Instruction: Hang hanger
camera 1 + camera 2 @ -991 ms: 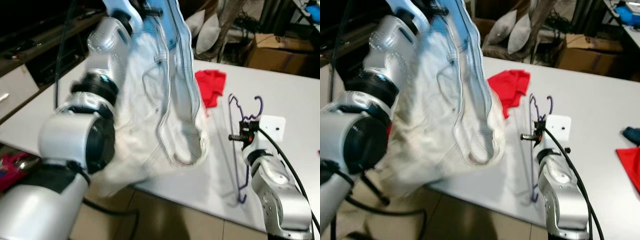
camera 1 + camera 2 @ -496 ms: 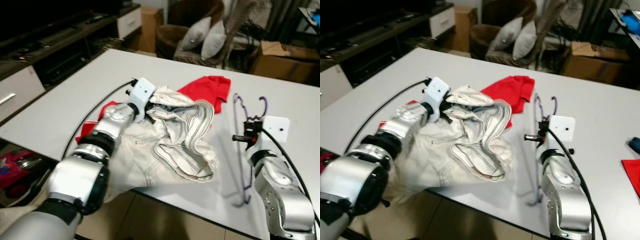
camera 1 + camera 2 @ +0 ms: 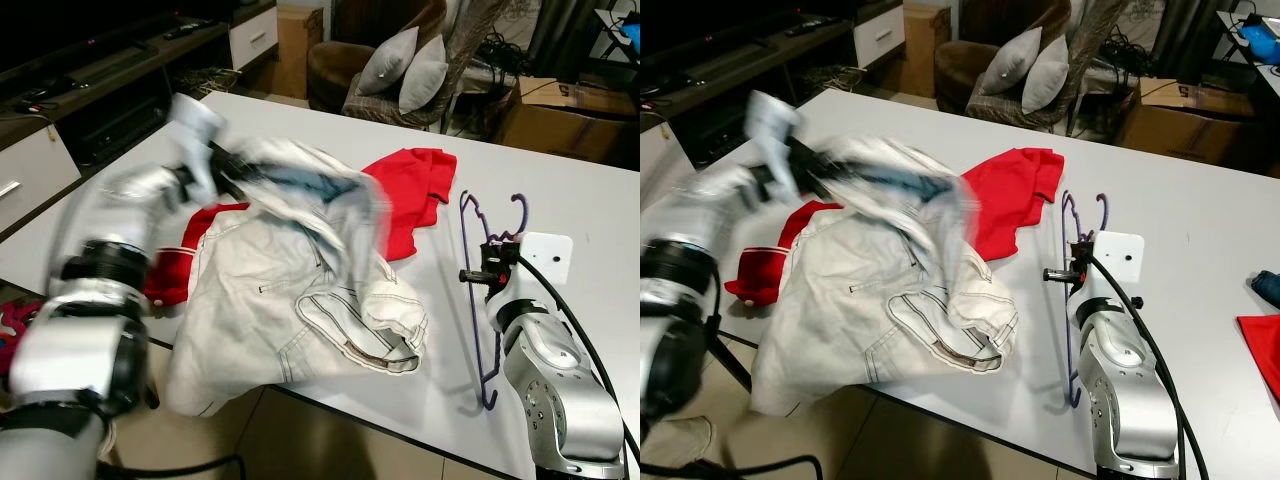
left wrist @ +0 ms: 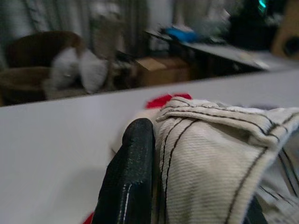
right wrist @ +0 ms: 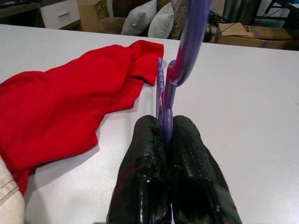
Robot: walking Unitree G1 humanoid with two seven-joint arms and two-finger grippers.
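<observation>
Your left tool [image 4: 140,186] pinches the cream denim trousers' [image 3: 300,310] waistband; right tool [image 5: 164,140] is clamped on the purple wire hanger [image 3: 487,290]. Spread the waistband flat on the white counter [image 3: 590,210] before bringing the hanger across.

The hanger [image 3: 484,290] is a thin purple plastic one with a curled hook, standing upright on the white table [image 3: 590,200] with its hook uppermost and its lower end near the table's front edge, just beside a red garment [image 3: 415,195]. Its shaft is pinched between the two black fingers [image 5: 147,154] of the right gripper [image 5: 163,135], the purple rod passing between them and rising past them. The cream-white jeans [image 3: 290,310] with dark stitching lie crumpled and partly spread over the table's near edge, their waistband clamped by the left gripper [image 3: 222,162], which is blurred.
</observation>
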